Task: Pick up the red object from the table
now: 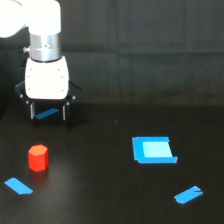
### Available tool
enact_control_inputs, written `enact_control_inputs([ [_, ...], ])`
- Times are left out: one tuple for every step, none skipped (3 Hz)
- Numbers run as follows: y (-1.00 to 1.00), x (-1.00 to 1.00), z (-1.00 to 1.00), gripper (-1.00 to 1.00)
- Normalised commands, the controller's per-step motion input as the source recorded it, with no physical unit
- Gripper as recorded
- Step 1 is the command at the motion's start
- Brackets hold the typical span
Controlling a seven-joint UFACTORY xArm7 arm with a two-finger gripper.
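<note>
Lying at the exterior view's far left, a blue tape strip [18,186] sits flat on the black table [100,200]. Just beside it, a little farther back, the red block [38,157] stands upright on the table, touching nothing. Above and behind the block hangs the gripper [48,111], its two dark fingers apart and holding nothing, well clear of the block. Right of centre lies a blue square patch [153,149]. Near the right edge is another tape piece [188,194].

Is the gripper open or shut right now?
Open: the gripper has its two fingers apart, nothing between them, above the red block.
</note>
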Motion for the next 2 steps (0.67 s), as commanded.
enact_control_inputs([
  [-0.45, -0.06, 0.12, 1.00],
  [-0.43, -0.07, -0.17, 0.99],
])
